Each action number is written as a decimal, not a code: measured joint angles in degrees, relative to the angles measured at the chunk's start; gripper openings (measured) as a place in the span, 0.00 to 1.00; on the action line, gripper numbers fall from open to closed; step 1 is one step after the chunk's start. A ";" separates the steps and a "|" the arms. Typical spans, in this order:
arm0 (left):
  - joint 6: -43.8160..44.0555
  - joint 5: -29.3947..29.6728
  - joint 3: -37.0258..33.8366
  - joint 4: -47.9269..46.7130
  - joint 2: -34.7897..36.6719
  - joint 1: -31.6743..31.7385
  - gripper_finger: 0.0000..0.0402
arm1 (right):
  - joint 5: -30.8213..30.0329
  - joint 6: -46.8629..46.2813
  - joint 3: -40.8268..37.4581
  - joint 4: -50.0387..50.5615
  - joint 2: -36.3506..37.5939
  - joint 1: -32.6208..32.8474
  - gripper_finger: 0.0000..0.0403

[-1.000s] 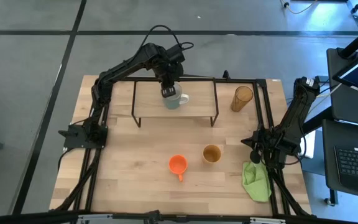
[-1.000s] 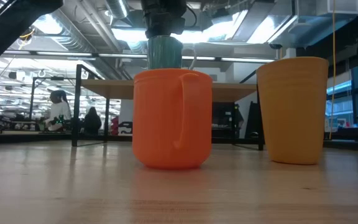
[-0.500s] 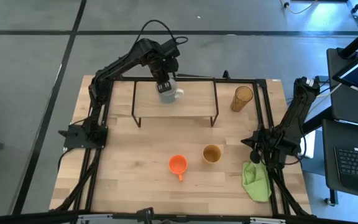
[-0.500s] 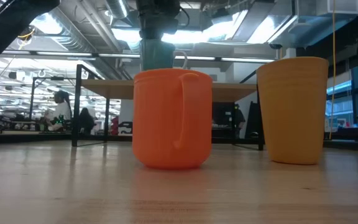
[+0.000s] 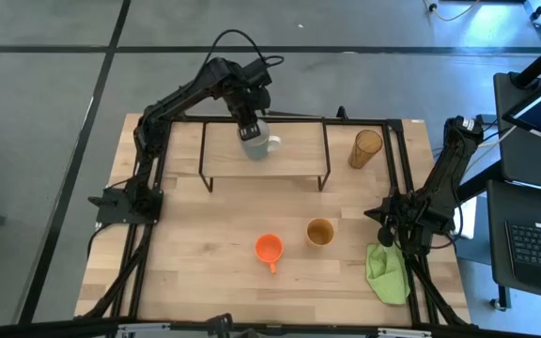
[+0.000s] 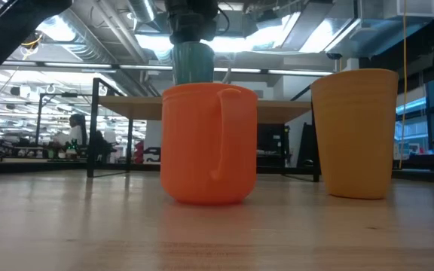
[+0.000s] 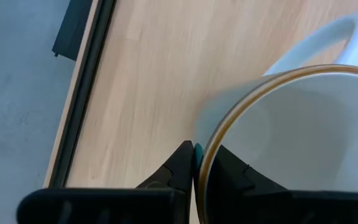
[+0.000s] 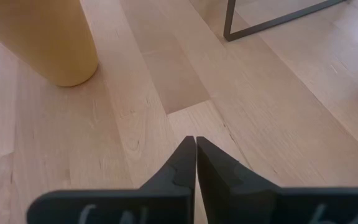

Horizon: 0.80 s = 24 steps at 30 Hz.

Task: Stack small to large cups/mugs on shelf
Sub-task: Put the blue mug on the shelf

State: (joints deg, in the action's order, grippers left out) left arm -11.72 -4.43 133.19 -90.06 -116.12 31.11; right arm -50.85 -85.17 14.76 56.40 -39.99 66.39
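Note:
My left gripper is shut on the white mug over the light-wood shelf, left of its middle. In the low view the mug shows above the shelf board, its base hidden behind the orange mug. The orange mug and the tan cup stand upright on the tabletop toward its near edge. The amber tumbler stands on the tabletop right of the shelf. My right gripper is shut and empty at the table's right, near the tan cup. My left gripper pinches the white mug's rim, on the side away from the handle, with one finger outside and one inside. The fingers come from above, pointing down. The mug hangs upright; whether its base touches the shelf, I cannot tell.
A green cloth lies at the table's near right corner. Black frame rails run along the table's left and right sides. The shelf's thin black legs stand on the tabletop. People show in the room behind.
My left gripper has carried the white mug a little toward the table's far edge and left over the shelf, still upright in the hold; in the last half second it has almost stopped.

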 joint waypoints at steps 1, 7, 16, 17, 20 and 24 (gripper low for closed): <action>0.18 0.04 0.00 0.00 0.01 0.12 0.07 | 0.00 0.00 0.00 0.00 0.00 0.02 0.04; 0.43 -0.44 -0.18 0.10 0.07 0.19 0.09 | 0.00 0.00 0.00 0.00 0.00 0.00 0.04; 0.98 -1.67 -4.97 0.79 0.68 0.00 0.07 | 0.00 0.01 0.00 0.00 -0.01 0.00 0.04; 0.88 -1.63 -4.91 0.85 0.66 -0.07 0.07 | 0.00 0.00 0.00 0.00 0.00 0.02 0.04; 0.68 -1.12 -4.45 0.66 0.86 -0.26 0.10 | 0.00 0.00 0.00 0.00 0.00 0.00 0.04; 0.71 -0.85 -3.66 -0.36 0.79 0.04 0.11 | -0.02 0.00 0.00 0.00 0.00 0.00 0.04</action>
State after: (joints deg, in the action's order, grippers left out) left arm -11.00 -5.28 129.52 -90.43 -115.33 31.15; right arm -50.87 -85.17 14.76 56.40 -39.99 66.39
